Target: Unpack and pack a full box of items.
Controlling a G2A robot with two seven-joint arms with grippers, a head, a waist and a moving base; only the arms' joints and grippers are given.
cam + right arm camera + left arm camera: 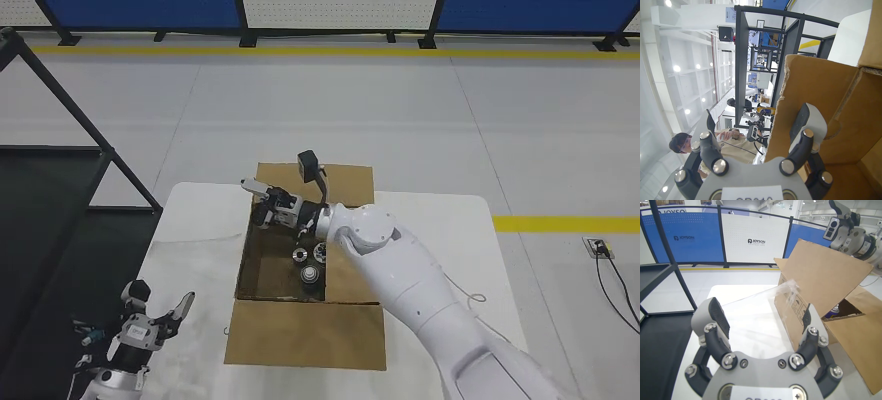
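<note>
Right gripper [756, 108] | spread wide, holding nothing | box flap [810, 79] between its 2 fingers [802, 121]

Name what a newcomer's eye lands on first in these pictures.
The open brown cardboard box in the middle of the white table draws the eye, with round can tops inside. The right pincer straddles its raised flap, jaws open; the left pincer hangs open at the table's near left corner.
</note>
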